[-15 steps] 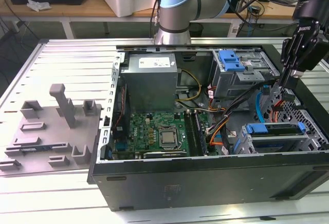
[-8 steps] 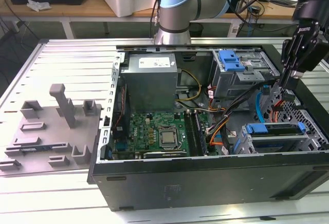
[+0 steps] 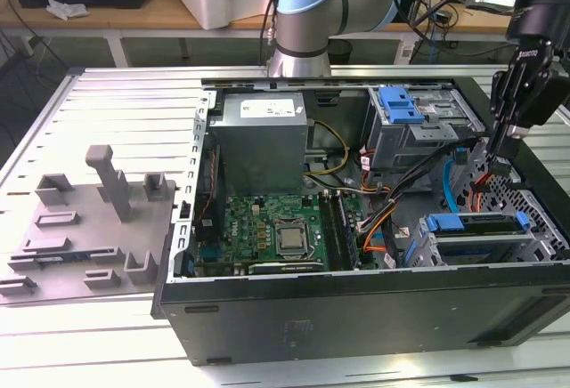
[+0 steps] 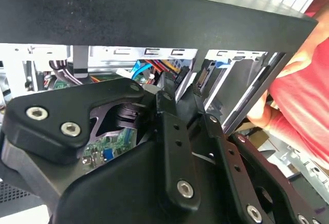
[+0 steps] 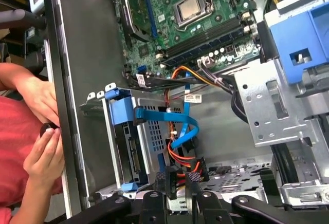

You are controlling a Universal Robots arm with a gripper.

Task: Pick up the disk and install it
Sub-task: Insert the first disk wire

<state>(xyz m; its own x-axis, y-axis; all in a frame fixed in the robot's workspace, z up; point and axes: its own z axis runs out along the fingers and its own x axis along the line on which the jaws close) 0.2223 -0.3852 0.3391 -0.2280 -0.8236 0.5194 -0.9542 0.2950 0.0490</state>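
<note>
The disk point(image 3: 472, 238) lies in the lower drive bay at the case's corner on the exterior view's right, its blue carrier bracket point(image 3: 470, 222) on top. The first wrist view has the disk point(image 5: 127, 152) seated in that bay with its connector end facing the gripper. My gripper point(image 3: 499, 158) hangs inside the case just beside the bay's end. In the first wrist view the gripper point(image 5: 177, 185) is shut on a black cable connector point(image 5: 177, 175) with red and orange wires, a short way from the disk's end. The second wrist view has the fingers point(image 4: 169, 111) pointing at the bay.
A grey cage with a wide blue latch point(image 3: 403, 108) stands behind the bay. The motherboard point(image 3: 276, 232), power supply point(image 3: 263, 130) and loose cables point(image 5: 181, 126) crowd the case. A person's hands point(image 5: 38, 147) rest at the case wall. A grey fixture plate point(image 3: 89, 228) lies on the exterior view's left.
</note>
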